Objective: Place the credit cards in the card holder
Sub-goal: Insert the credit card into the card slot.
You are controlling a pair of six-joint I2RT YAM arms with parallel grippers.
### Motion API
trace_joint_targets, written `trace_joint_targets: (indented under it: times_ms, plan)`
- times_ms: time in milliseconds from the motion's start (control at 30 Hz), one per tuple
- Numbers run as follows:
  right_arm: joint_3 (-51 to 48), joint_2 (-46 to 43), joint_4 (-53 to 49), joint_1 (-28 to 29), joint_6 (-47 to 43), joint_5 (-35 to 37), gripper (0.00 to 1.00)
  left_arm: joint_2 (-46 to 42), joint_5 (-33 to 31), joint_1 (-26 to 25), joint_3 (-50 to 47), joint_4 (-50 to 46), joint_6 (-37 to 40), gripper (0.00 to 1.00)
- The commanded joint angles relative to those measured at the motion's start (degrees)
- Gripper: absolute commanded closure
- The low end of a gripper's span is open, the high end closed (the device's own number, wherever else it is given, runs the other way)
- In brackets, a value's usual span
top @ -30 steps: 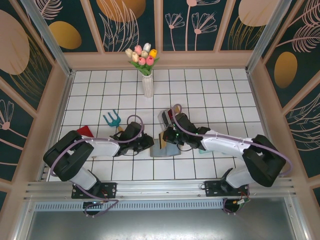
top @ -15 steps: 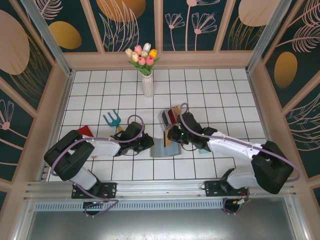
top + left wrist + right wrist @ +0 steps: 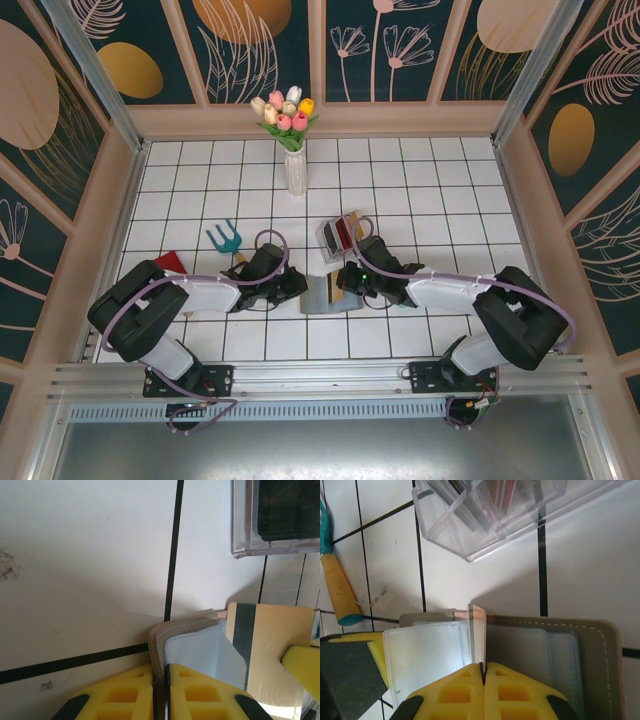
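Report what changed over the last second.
The right pincer, shut on a tan card, shifted slightly toward the near edge over the open card holder; its elbow swung inward. The left pincer stayed clamped on the card holder's edge; rack, vase and rake did not move.

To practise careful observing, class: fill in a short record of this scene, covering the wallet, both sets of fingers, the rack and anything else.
Wallet: open, blue slots showing
Left fingers: shut on wallet's edge
Right fingers: shut on tan card, upright over wallet
Rack: clear, holds cards, beyond wallet
Also: rake, tulip vase
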Motion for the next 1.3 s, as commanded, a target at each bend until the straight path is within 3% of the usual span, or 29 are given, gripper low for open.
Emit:
trace_joint_targets:
  times_ms: [0, 700, 1033, 1267]
  plan:
    - [-2.25, 4.00, 1.30, 0.80, 0.18, -2.58, 1.00, 0.96, -1.13, -0.57, -0.55, -4.34, 1.43, 0.86]
    - [-6.34, -2.56, -0.69, 1.42, -0.82, -4.44, 1.00, 0.97, -2.41, -0.75, -1.33, -3.91, 0.11, 0.89]
    - [-5.88, 2.94, 6.98, 1.61, 3.05, -4.44, 1.00, 1.26, -2.04, -0.73, -1.67, -2.98, -0.31, 0.88]
    - [-6.25, 2.81, 5.34, 1.41, 3.75, -2.04, 1.00, -0.29, -3.54, -0.75, -1.52, -5.38, 0.19, 0.83]
